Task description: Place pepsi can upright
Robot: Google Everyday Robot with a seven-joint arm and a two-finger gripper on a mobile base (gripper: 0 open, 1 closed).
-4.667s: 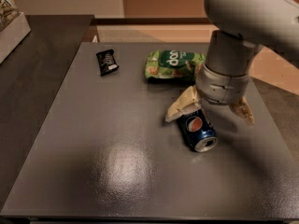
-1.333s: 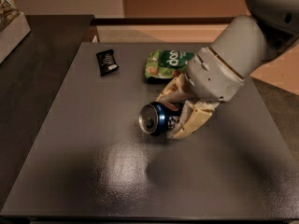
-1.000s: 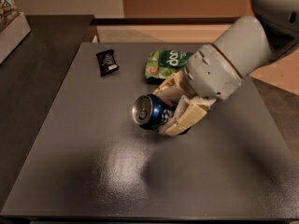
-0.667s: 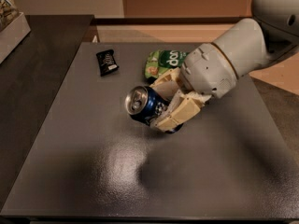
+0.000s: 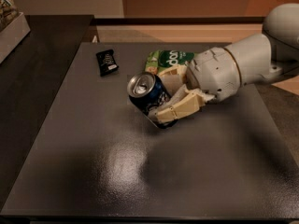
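Note:
The pepsi can (image 5: 148,97), dark blue with a silver top, is held in my gripper (image 5: 167,97) above the middle of the dark table (image 5: 93,162). The can is tilted, its silver top facing up and to the left. The cream fingers (image 5: 180,110) are shut on the can's body from both sides. The white arm reaches in from the right.
A green snack bag (image 5: 169,59) lies just behind the gripper, partly hidden by it. A small black packet (image 5: 107,62) lies at the back left. A light box (image 5: 11,24) stands on the dark counter at the far left.
The gripper took hold of the lying can, lifted it and moved it left. The can has turned from lying on its side towards standing, top now tilted upward.

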